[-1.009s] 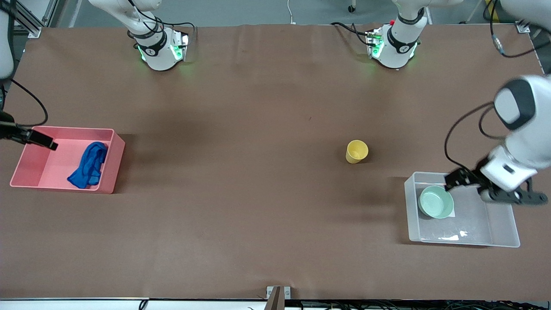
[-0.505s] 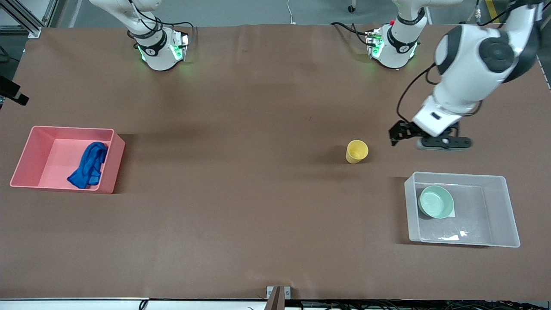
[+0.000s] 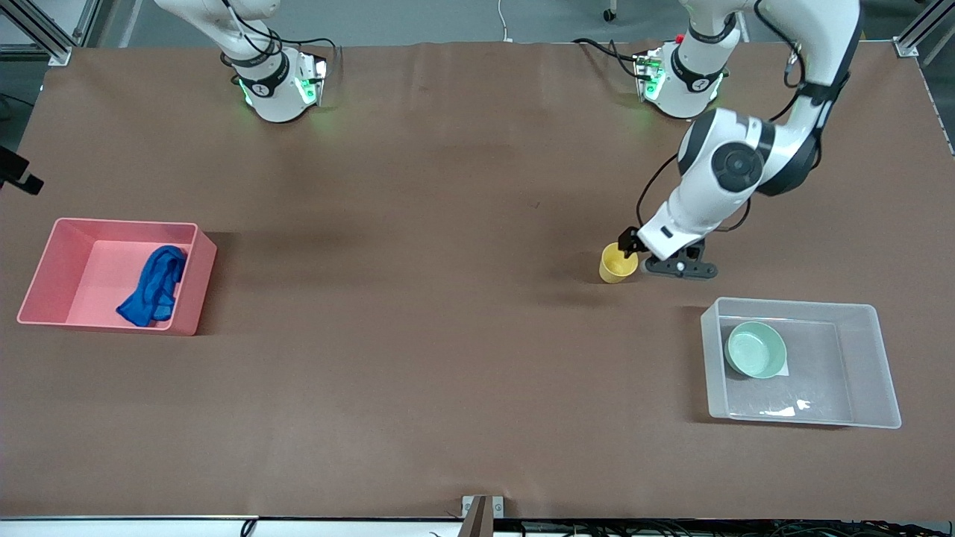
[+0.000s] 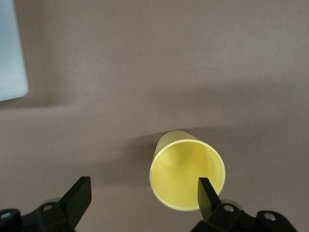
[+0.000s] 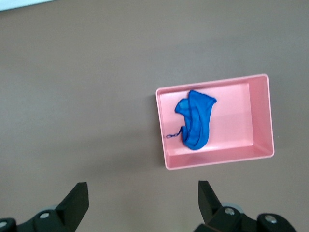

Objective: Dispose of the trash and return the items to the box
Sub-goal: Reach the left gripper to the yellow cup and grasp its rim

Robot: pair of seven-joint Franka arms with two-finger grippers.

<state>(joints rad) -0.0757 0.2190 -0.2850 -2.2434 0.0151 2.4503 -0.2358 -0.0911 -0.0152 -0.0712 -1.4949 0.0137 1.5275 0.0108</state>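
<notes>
A pink rectangular bin (image 3: 45, 276) sits on the brown table covering (image 3: 418, 313) toward the right arm's end of the table. At the table edge nearest the front camera, a small metal bracket (image 3: 482, 508) is fixed at the middle.

Tabletop (image 3: 418, 224): brown matte covering, continuous edge to edge. Three things rest directly on it. Yellow cup (image 3: 618, 262): upright, mouth open, rim just under one tip of the left arm's spread jaws, not centred between them. Clear box (image 3: 865, 373): toward the left arm's end, nearer the front camera than those jaws. Pink bin (image 3: 195, 287): toward the right arm's end, well apart from both.
</notes>
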